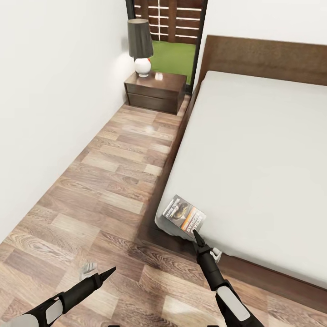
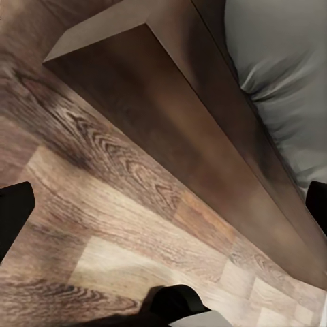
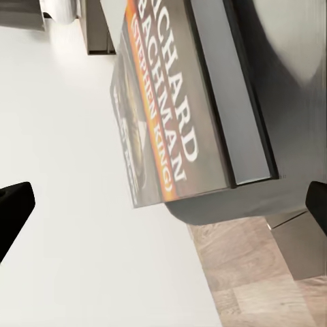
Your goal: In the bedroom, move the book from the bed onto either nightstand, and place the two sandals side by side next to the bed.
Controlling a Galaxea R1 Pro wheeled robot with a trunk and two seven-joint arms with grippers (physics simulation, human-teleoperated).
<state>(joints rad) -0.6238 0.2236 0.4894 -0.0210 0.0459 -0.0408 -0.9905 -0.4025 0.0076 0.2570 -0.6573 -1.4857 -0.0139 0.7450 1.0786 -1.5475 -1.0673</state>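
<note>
The book (image 1: 184,216) lies flat on the near left corner of the bed's grey mattress (image 1: 259,159), its cover up. In the right wrist view the book (image 3: 170,109) shows white "Richard Bachman" lettering. My right gripper (image 1: 195,234) hovers just in front of the book's near edge, open and holding nothing. Its fingertips (image 3: 15,210) stand wide apart in the right wrist view. My left gripper (image 1: 110,271) is open over the floor, left of the bed frame (image 2: 191,116). A nightstand (image 1: 155,91) stands at the far end of the aisle, beside the headboard. The sandals are out of view.
A dark-shaded lamp (image 1: 140,45) with a white base sits on the nightstand's left part. A white wall (image 1: 50,100) runs along the left, leaving a wood-floor aisle (image 1: 118,172) between it and the bed. A window (image 1: 172,36) is behind the nightstand.
</note>
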